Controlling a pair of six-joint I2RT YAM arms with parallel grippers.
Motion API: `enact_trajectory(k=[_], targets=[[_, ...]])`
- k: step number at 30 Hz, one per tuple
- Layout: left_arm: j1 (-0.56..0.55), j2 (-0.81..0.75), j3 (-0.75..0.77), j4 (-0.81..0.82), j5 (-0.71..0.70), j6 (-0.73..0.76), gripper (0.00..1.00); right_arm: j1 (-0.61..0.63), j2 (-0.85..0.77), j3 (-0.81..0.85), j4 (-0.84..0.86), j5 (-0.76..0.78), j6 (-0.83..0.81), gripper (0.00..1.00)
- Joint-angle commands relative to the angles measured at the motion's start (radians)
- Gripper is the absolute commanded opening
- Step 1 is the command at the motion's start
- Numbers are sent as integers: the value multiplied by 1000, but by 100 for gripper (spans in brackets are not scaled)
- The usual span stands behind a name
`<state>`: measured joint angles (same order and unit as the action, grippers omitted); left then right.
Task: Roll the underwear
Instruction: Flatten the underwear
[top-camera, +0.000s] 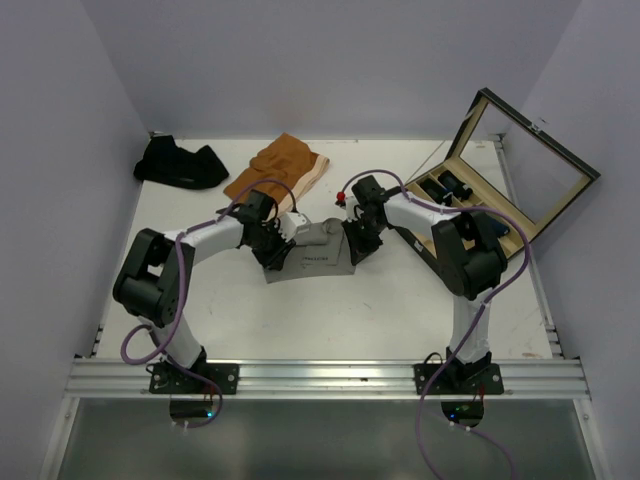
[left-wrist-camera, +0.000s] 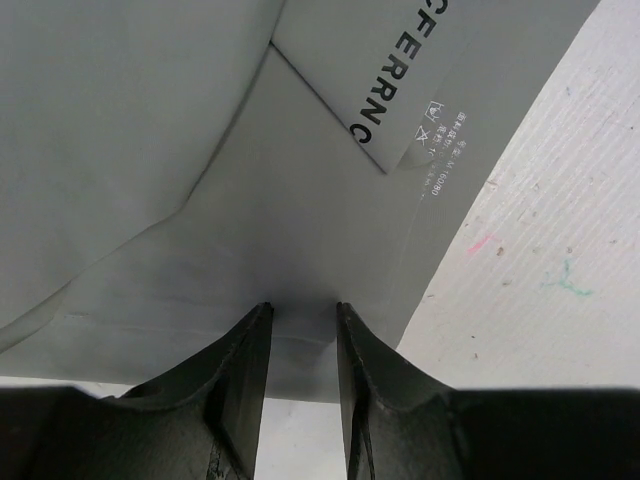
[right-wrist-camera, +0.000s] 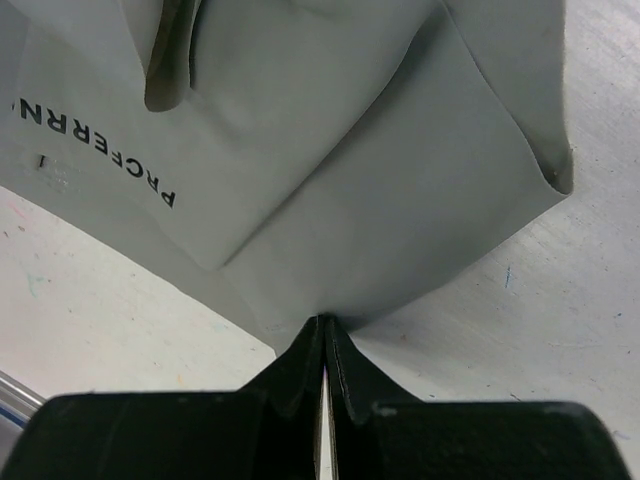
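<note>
1. Light grey cloth: the grey briefs (top-camera: 310, 255) lie flat in the middle of the white table (top-camera: 400, 310), between the two arms; their waistband (left-wrist-camera: 385, 95) bears black printed letters.
2. The right gripper (right-wrist-camera: 323, 345) is at the briefs' right edge; its jaws are pressed together on a folded corner of the grey cloth.
3. The left gripper (left-wrist-camera: 300, 335) is at the left edge; its jaws stand a narrow gap apart with the hem between them; whether they squeeze it I cannot tell.
4. Further back, the rust-orange briefs (top-camera: 280, 165) lie crumpled near the far edge; the black briefs (top-camera: 180, 163) are in the far left corner.
5. At the right, a wooden box (top-camera: 480, 215) stands with its glass lid (top-camera: 525, 160) raised; dark items sit in its compartments.
</note>
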<state>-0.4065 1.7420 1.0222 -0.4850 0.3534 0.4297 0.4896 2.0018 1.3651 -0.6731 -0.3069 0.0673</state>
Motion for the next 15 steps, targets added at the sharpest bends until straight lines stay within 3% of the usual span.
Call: enact_trajectory(k=[1, 8, 15], targets=[[1, -4, -82, -4, -94, 29, 36, 3, 38, -37, -9, 54, -23, 6], [24, -97, -194, -9, -201, 57, 35, 3, 22, -93, -10, 69, -44, 4], [129, -150, -169, -46, -183, 96, 37, 3, 12, -123, -13, 80, -60, 3]])
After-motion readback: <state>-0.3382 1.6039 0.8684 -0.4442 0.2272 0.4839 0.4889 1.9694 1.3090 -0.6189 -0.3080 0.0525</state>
